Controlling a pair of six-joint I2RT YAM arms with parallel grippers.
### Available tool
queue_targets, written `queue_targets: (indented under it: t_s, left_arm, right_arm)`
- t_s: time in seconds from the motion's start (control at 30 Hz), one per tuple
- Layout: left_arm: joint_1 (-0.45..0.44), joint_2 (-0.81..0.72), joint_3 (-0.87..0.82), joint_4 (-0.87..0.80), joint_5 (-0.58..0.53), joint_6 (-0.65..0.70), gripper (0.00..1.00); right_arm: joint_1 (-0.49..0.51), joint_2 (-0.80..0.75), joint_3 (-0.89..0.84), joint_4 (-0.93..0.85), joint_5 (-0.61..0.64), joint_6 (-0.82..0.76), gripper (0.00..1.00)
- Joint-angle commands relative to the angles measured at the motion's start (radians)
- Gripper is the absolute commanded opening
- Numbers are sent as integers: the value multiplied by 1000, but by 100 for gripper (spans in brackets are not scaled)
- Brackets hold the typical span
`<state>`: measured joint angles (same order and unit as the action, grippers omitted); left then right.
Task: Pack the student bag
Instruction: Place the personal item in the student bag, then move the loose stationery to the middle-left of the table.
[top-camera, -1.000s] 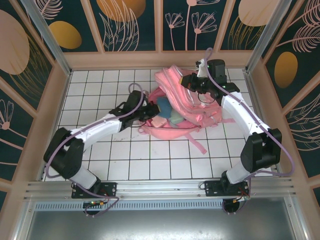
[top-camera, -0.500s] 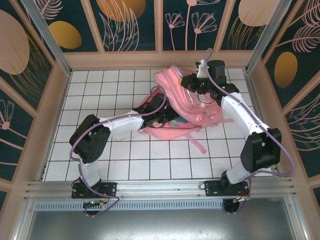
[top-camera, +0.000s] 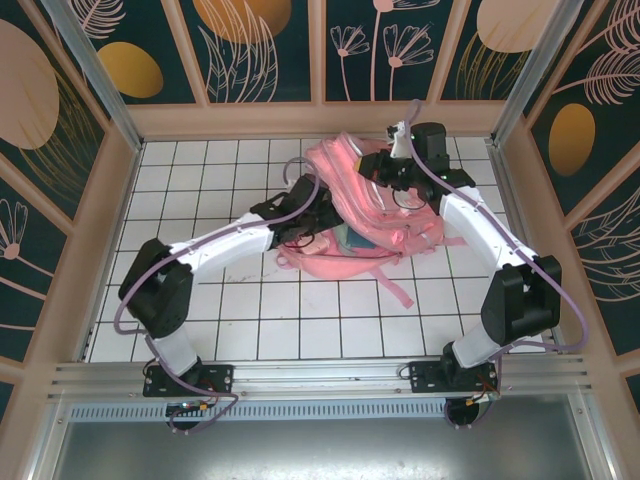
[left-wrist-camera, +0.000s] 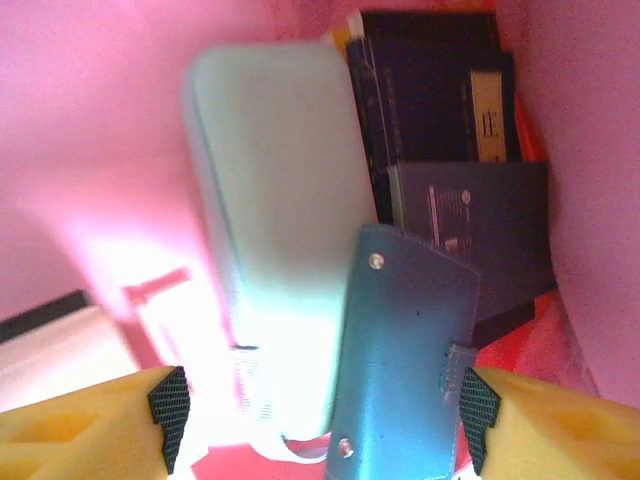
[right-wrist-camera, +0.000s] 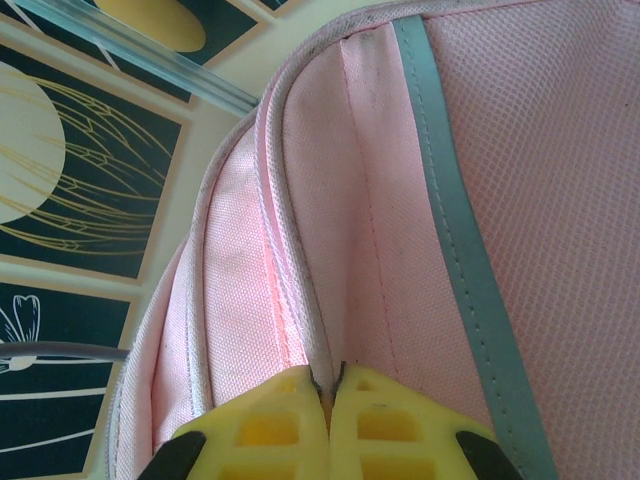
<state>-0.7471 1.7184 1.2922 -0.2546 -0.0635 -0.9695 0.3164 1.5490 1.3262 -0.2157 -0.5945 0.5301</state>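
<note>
— Where does the student bag (top-camera: 385, 215) lie?

— On the far half of the tiled table (top-camera: 200, 180), right of centre. It is slumped on its side with its mouth turned toward the left arm. One pink strap (top-camera: 395, 285) trails over the tiles toward the near edge.

— And the left gripper (top-camera: 318, 218)?

— It is right at that mouth. The wrist camera looks into the pink lining, and the yellow fingers (left-wrist-camera: 90, 420) stand wide apart, released, with nothing clasped.

— What is inside?

— A pale mint case (left-wrist-camera: 270, 230) lies lengthwise against the lining. A blue case (left-wrist-camera: 405, 350) with two metal studs lies just beside it and overlaps its lower right edge (it sits in the gap between the spread fingers). Whether the right-hand pad touches it I cannot tell. Dark books (left-wrist-camera: 430, 100) stand deeper in, behind both cases.

— The right gripper (top-camera: 378, 165)?

— It is at the bag's far upper end, over the outer fabric. Its wrist view shows the jaws pressed together on a thin ridge of pink cloth at a seam, so it is pinching the bag itself. A grey-green stripe (right-wrist-camera: 450, 200) runs along the fabric just to the right of the pinch.
</note>
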Motion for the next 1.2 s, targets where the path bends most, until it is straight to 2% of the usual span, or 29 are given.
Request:
queue_targets:
  t_s: [0.0,0.17,0.37,0.53,0.6,0.77,0.9,1.17]
  left_arm:
    - [43,-106,-48,-109,-89,31,74]
    - [138,-241,-167,-206,-177,27,73]
    - [269,-398,-291,-325,-331,30,89]
    - [451,-518,-440,-300,-316,76,90]
    - [512,-542,-480,-274,-304,116,84]
    - [590,-517,-515,-258,-321,221,84]
    - [652,-447,-522,-274,-364,238,83]
    - [783,-372,-541,-358,-452,129,88]
  right_arm:
    - [22,-54,11,76,-28,-20,0]
    - [53,-45,19,73,-28,-31,0]
    - [74,-38,27,70,-27,-36,0]
    - [76,-34,32,70,-28,-36,0]
    - [77,-34,31,71,-28,-36,0]
    - [76,-32,36,63,-23,-42,0]
    - [76,-26,40,59,-25,-45,0]
    - [77,-26,45,53,-22,-48,0]
